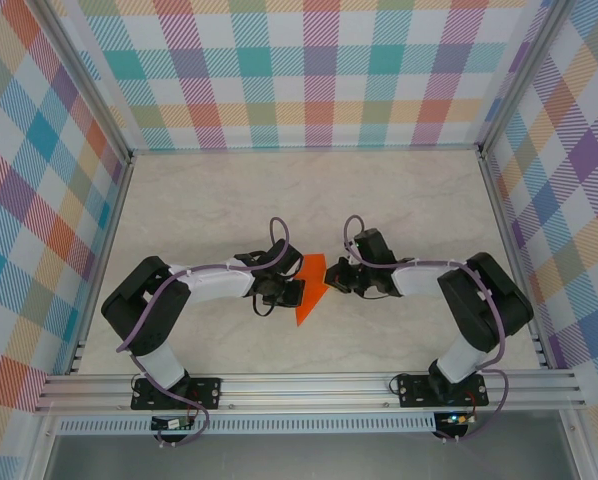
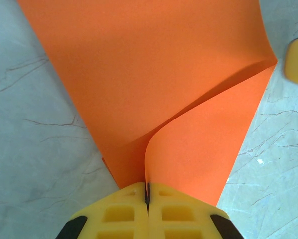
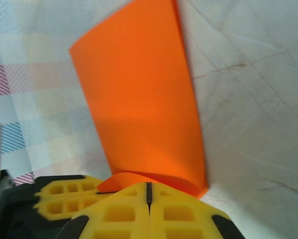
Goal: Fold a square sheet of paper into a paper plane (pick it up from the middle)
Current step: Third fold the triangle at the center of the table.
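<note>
left pincer (image 2: 147, 199) clamped shut on paper plane (image 1: 309, 290), right pincer shut but empty just beside it. Light, floppy, tears easily; I'd hold at centre crease, loose flaps buckle.

paper plane (image 2: 164, 89): top cut off by frame | pinched edge hidden between left fingers (image 2: 119, 214)

Betw. left pincer (image 1: 287, 290) & right pincer (image 1: 332, 280): paper plane (image 1: 310, 290), near table (image 1: 229, 200) centre.
</note>
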